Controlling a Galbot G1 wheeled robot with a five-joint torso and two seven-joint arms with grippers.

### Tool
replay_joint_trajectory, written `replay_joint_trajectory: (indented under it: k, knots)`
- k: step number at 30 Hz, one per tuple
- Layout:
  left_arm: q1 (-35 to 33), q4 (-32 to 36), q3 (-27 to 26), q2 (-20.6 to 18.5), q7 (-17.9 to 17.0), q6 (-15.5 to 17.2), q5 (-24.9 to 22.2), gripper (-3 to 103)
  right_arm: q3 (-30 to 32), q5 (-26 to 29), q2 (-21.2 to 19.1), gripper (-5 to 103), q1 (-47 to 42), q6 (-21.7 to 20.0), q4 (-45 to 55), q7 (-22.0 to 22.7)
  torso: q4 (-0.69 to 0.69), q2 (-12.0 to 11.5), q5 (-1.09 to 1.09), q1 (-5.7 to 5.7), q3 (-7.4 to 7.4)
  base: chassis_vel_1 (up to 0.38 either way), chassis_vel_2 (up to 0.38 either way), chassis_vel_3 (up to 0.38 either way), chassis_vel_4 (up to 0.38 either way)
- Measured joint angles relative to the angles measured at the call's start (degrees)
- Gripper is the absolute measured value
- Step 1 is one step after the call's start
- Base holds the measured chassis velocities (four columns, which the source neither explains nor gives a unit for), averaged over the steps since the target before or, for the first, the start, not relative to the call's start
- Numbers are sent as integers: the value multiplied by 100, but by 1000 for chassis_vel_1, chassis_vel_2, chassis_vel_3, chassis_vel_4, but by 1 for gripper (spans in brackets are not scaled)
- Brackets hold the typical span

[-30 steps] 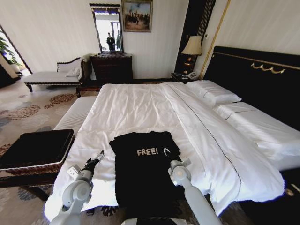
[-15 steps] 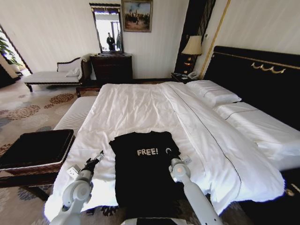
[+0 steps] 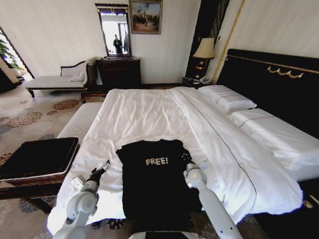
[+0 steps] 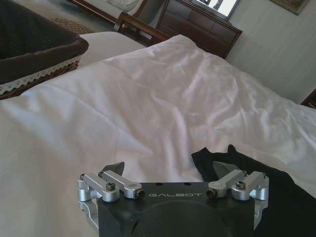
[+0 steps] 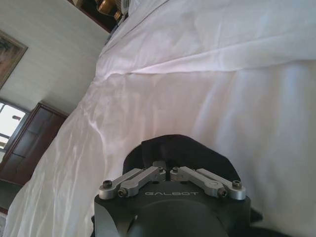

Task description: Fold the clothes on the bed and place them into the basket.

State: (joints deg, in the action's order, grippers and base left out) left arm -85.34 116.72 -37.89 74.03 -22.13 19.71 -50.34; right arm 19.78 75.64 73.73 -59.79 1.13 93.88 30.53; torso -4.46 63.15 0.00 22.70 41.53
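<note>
Right gripper [image 3: 186,158] pinches the T-shirt [image 3: 152,184] at its right sleeve, fingers closed on cloth. Left gripper [image 3: 103,167] hovers spread beside its left edge.

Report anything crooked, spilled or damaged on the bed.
Nothing stands out. The black T-shirt lies flat near the foot of the bed, FREE! lettering up. The right hand sits closed at its sleeve; the left hand is open beside it.

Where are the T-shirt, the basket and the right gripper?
T-shirt [image 3: 152,186], head view, on the chest below the lettering.
Basket [image 3: 37,174], head view, on its front rim.
Right gripper [image 5: 165,167], right wrist view, between the fingertips.
</note>
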Motion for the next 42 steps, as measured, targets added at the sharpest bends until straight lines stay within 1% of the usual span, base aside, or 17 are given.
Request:
replay_joint_trajectory:
  k: [7, 15, 19, 28, 32, 33, 34, 35, 37, 38, 39, 40, 42]
  knots:
    - [-2, -3, -5, 1, -2, -4, 2, 100, 296, 127, -90, 0, 233, -19, -187, 7, 0, 0, 0, 0, 0, 0, 0, 0, 0]
    - [17, -54, -2, 12, -2, -11, 0, 100, 444, 155, -147, 0, 143, -38, -157, 2, 0, 0, 0, 0, 0, 0, 0, 0, 0]
    - [49, -88, 33, 32, -2, -14, -1, 100, 620, 165, -196, 0, 126, -42, -179, -38, 0, 0, 0, 0, 0, 0, 0, 0, 0]
    - [77, -127, 50, 37, -2, -15, -12, 100, 645, 172, -245, 0, 48, -52, -169, -55, 0, 0, -1, 0, 0, 0, 0, 0, 0]
    - [83, -140, 50, 30, -1, -20, -21, 100, 590, 75, -227, 0, 23, -69, -239, -66, 0, 0, 0, 0, 0, 0, 0, 0, 0]
    - [83, -148, 50, 29, 1, -23, -24, 100, 586, 0, -204, 5, 14, -81, -277, -91, 0, 0, 0, 0, 0, 0, 0, 0, 0]
    - [82, -152, 50, 29, 3, -27, -26, 100, 597, -37, -190, 5, 6, -83, -281, -103, 0, 0, 0, 0, 0, 0, 0, 0, 0]
    - [77, -154, 49, 29, 6, -32, -27, 100, 619, -57, -179, 16, -8, -83, -277, -105, 1, 0, 0, 0, 0, 0, 0, 0, 0]
    - [71, -155, 47, 29, 8, -36, -27, 100, 640, -64, -173, 16, -23, -84, -263, -105, 0, 0, 0, 0, 0, 0, 0, 0, 0]
    - [62, -161, 42, 30, 12, -43, -28, 100, 690, -66, -160, 27, -69, -82, -207, -95, 0, 0, -1, 0, 0, 0, 0, 0, 0]
    - [52, -173, 35, 31, 19, -53, -29, 100, 740, -58, -151, 27, -138, -78, -125, -58, 0, 0, -1, 0, 0, 0, 0, 0, 0]
    - [49, -182, 32, 31, 22, -62, -30, 100, 771, -38, -146, 37, -230, -77, -41, -27, 1, 0, -1, 0, 0, 0, 0, 0, 0]
    - [48, -192, 28, 31, 24, -73, -30, 100, 791, -25, -136, 37, -343, -78, 43, 0, -1, 0, 0, 0, 0, 0, 0, 0, 0]
